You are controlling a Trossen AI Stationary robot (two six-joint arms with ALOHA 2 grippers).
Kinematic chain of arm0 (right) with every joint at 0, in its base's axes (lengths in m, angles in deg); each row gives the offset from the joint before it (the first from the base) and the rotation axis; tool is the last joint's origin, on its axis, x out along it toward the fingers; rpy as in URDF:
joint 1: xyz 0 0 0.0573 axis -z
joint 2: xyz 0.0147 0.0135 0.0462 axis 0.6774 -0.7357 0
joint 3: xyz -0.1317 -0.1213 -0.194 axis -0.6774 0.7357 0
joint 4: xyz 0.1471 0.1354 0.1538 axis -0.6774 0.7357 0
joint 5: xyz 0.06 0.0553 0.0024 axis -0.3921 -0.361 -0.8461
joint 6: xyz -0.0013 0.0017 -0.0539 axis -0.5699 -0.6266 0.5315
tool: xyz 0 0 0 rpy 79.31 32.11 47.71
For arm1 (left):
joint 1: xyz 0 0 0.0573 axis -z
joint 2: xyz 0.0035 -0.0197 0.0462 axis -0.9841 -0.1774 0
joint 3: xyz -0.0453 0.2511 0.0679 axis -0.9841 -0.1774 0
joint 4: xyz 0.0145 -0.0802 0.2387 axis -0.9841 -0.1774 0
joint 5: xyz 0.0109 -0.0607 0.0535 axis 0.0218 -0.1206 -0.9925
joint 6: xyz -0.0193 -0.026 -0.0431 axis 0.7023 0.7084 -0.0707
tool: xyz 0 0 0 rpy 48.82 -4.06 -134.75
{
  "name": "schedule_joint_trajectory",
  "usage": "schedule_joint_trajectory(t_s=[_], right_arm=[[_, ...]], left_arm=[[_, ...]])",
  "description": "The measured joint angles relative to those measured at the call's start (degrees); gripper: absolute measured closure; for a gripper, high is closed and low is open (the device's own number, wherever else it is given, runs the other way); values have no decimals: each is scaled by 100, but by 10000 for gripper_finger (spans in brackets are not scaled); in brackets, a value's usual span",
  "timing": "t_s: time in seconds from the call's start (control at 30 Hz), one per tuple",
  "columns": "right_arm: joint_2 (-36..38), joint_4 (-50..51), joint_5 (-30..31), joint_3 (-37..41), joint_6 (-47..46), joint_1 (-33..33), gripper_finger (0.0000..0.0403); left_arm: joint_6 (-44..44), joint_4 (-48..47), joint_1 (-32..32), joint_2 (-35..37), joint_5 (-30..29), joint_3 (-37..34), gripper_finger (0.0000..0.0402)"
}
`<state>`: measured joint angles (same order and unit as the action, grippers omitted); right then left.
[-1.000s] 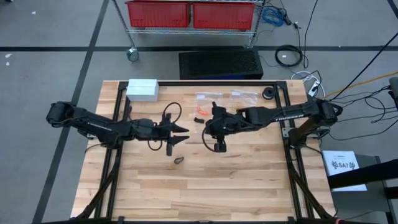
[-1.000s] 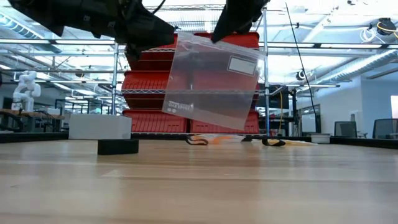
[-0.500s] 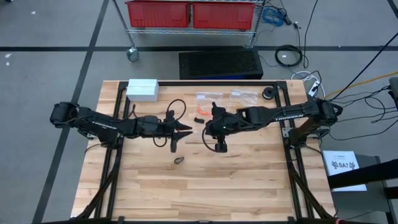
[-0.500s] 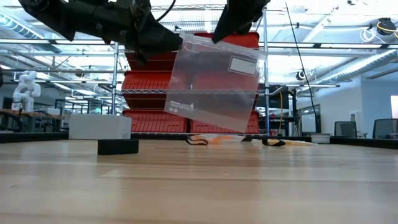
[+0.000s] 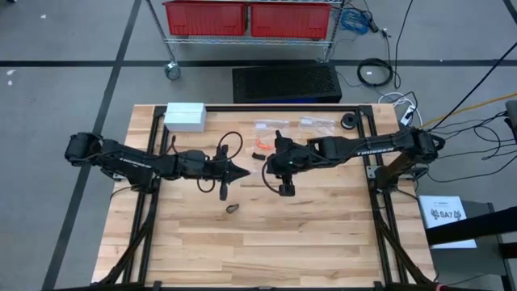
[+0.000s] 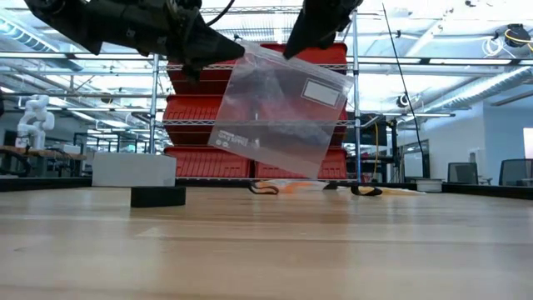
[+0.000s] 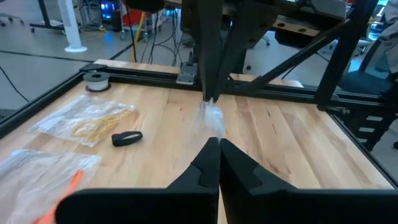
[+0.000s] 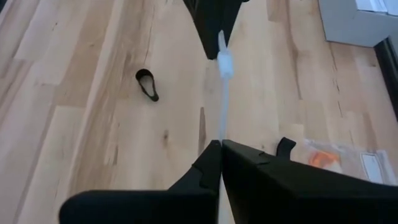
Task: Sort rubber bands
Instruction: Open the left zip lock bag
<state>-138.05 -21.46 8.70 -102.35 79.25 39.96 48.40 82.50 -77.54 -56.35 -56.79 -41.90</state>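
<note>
A clear plastic bag [image 6: 275, 112] hangs above the table's middle between my two grippers. My left gripper [image 5: 242, 171] is shut on its upper left corner. My right gripper [image 5: 271, 166] is shut on its top edge a little farther right. A black rubber band [image 5: 232, 208] stands on its edge on the wood nearer the front edge, also seen in the right wrist view [image 8: 147, 84]. Behind the grippers lie clear bags with orange bands [image 5: 260, 145] and tan bands [image 7: 93, 121], and a loose black band [image 7: 127, 137]. My left gripper pinches the bag's top edge at its left corner [image 6: 242, 50] between its two fingers, coming nearly level from the table's left. The bag hangs below, clear of the table. My right gripper pinches the bag's top edge [image 8: 221, 134] between its two fingers, slanting down from the table's right. The edge runs straight from its fingertips to the left gripper. The bag's free right corner [image 6: 351, 79] droops lower.
A white box [image 5: 184, 116] stands at the far left of the table and a black spool [image 5: 348, 121] at the far right. Bare wood lies in front of the grippers.
My left gripper has shut on the bag's top left corner, where its fingers stood open a second ago. The bag's lower part has swung slightly toward the table's left. My right gripper has kept its hold.
</note>
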Motion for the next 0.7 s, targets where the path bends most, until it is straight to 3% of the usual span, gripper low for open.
schedule_joint_trajectory(t_s=[0.17,0.5,0.7], right_arm=[[13,-91,17,0,-85,11,381],[-192,-1040,-31,-4,-156,104,266],[-518,-1165,-298,-4,-211,359,253]], left_arm=[[-34,-228,-2,0,-212,0,399],[-175,-405,-2,0,-452,0,401],[-177,-418,-2,0,-547,0,401]])
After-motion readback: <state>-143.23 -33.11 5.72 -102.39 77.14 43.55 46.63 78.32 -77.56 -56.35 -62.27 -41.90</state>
